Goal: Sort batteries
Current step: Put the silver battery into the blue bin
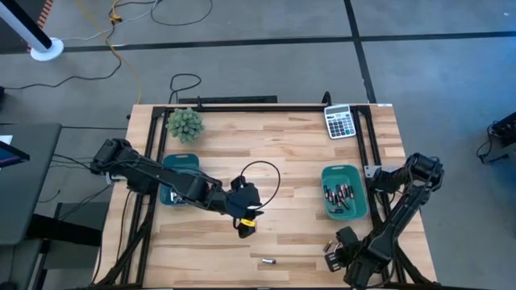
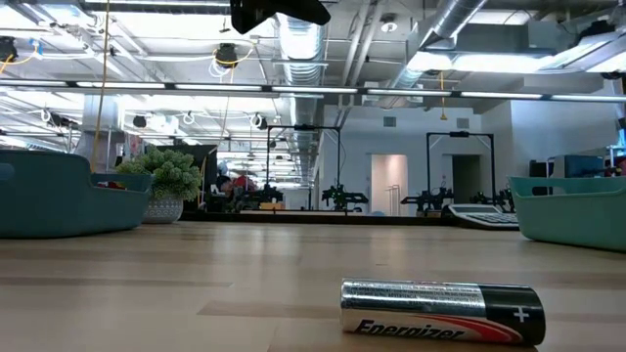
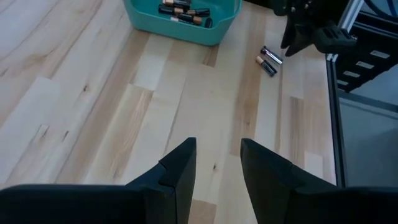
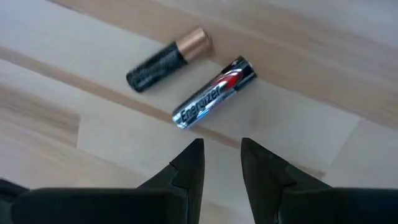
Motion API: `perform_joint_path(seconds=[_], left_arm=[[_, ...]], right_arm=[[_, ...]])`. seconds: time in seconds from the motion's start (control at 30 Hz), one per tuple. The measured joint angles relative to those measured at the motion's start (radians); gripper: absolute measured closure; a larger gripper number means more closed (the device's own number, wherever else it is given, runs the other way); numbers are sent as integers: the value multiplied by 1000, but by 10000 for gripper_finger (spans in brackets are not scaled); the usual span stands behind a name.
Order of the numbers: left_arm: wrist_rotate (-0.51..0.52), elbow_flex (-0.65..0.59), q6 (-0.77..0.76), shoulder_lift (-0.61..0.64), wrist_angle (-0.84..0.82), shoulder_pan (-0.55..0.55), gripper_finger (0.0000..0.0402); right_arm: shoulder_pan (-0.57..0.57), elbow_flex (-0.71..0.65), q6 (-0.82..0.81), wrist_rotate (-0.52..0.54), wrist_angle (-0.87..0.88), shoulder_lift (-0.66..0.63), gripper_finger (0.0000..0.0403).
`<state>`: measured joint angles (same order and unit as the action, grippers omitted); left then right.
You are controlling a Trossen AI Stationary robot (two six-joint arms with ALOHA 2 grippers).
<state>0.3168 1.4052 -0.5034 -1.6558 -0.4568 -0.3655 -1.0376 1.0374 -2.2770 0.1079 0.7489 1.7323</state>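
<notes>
Two batteries lie side by side on the wood near the table's right front. One is black with a coppery end [image 4: 169, 59]. The other is silver and black [image 4: 213, 99]. My right gripper [image 4: 222, 148] hangs just above them, pointing down, open, with nothing between its fingers. A third battery [image 1: 268, 262] lies on its side by the near edge; it is large in the low view [image 2: 440, 311]. My left gripper [image 3: 217, 146] hovers over the table's middle [image 1: 244, 228], open and holding nothing. The right teal bin [image 1: 345, 192] holds several batteries.
A second teal bin [image 1: 179, 179] stands at the left under my left arm. A small potted plant [image 1: 185, 123] is at the far left and a grey calculator [image 1: 340, 121] at the far right. Bare wood lies between the bins.
</notes>
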Motion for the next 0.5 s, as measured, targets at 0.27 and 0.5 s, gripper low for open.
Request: perform_joint_path(seconds=[0.27,0.5], left_arm=[[4,0,13,0,-1,0,278],[6,0,20,0,-2,1,278]], right_arm=[[28,1,-1,7,-12,-1,282],[52,1,-3,7,-17,-1,282]])
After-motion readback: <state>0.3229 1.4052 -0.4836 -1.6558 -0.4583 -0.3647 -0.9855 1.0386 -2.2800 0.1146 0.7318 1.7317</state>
